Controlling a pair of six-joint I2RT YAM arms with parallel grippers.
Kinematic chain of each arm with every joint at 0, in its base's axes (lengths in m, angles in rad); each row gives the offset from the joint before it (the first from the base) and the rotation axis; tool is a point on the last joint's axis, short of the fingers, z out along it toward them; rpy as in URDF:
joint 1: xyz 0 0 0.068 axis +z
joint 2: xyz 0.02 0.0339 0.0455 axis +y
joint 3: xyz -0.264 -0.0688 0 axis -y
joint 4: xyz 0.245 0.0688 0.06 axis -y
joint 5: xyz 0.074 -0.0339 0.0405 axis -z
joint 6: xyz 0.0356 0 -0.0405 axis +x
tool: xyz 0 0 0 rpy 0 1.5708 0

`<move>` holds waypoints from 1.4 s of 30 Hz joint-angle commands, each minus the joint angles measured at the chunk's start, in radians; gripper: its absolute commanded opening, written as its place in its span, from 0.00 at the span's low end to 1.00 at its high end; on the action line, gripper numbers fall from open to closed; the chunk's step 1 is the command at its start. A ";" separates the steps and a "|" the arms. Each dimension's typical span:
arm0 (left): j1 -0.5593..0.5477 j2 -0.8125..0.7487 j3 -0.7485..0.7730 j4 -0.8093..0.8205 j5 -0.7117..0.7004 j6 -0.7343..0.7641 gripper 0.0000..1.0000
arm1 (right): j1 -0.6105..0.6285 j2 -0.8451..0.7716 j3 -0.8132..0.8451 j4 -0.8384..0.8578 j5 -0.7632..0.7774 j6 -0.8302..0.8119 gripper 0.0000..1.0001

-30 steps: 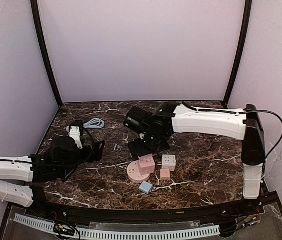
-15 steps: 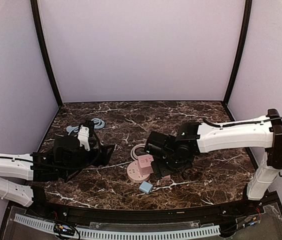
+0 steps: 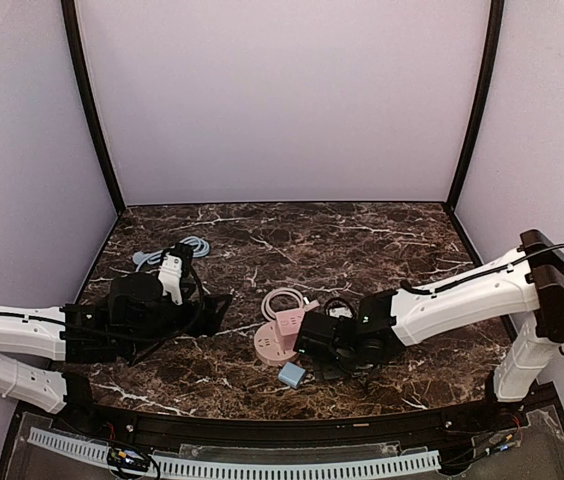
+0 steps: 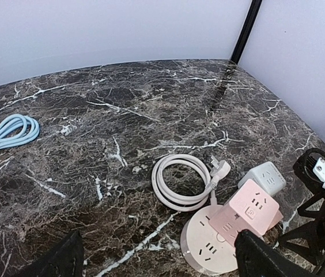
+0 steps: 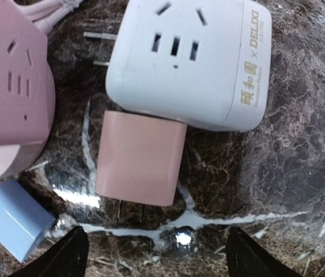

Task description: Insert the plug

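In the right wrist view a small pink plug (image 5: pixel 141 158) lies flat on the marble, its two prongs pointing toward the camera. My right gripper (image 5: pixel 159 259) is open and empty just above it, one finger on each side. A white cube socket (image 5: pixel 188 60) touches the plug's far end. In the top view my right gripper (image 3: pixel 327 352) hides both of them. The round pink socket base (image 3: pixel 270 346) carries a pink cube socket (image 3: pixel 292 323). My left gripper (image 3: pixel 212 310) is open and empty, left of the sockets. It also shows in the left wrist view (image 4: pixel 159 266).
A small light blue plug (image 3: pixel 291 375) lies near the front, also visible in the right wrist view (image 5: pixel 15 219). A coiled white cable with a plug (image 4: pixel 180 182) lies behind the sockets. A light blue cable (image 3: pixel 187 247) lies at the back left.
My right arm has swung from the middle of the table toward the front and come down over the pink plug and white cube. My left gripper has shifted a little to the right.
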 commanded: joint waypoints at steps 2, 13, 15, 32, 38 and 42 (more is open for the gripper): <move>-0.005 -0.029 0.008 -0.022 -0.014 0.007 0.91 | 0.006 -0.014 -0.070 0.208 0.069 0.028 0.78; -0.005 -0.028 0.008 -0.021 -0.018 0.009 0.91 | 0.007 0.066 -0.115 0.333 0.099 0.054 0.63; -0.005 -0.028 0.008 -0.021 -0.019 0.009 0.91 | 0.006 0.075 -0.125 0.335 0.110 0.067 0.59; -0.004 -0.031 0.006 -0.022 -0.019 0.008 0.91 | 0.007 0.157 -0.132 0.311 0.191 0.142 0.50; -0.005 -0.024 0.006 -0.017 -0.024 0.010 0.91 | 0.007 0.153 -0.141 0.304 0.202 0.159 0.27; -0.005 -0.016 0.006 -0.013 -0.025 0.014 0.91 | 0.007 0.154 -0.131 0.297 0.206 0.131 0.07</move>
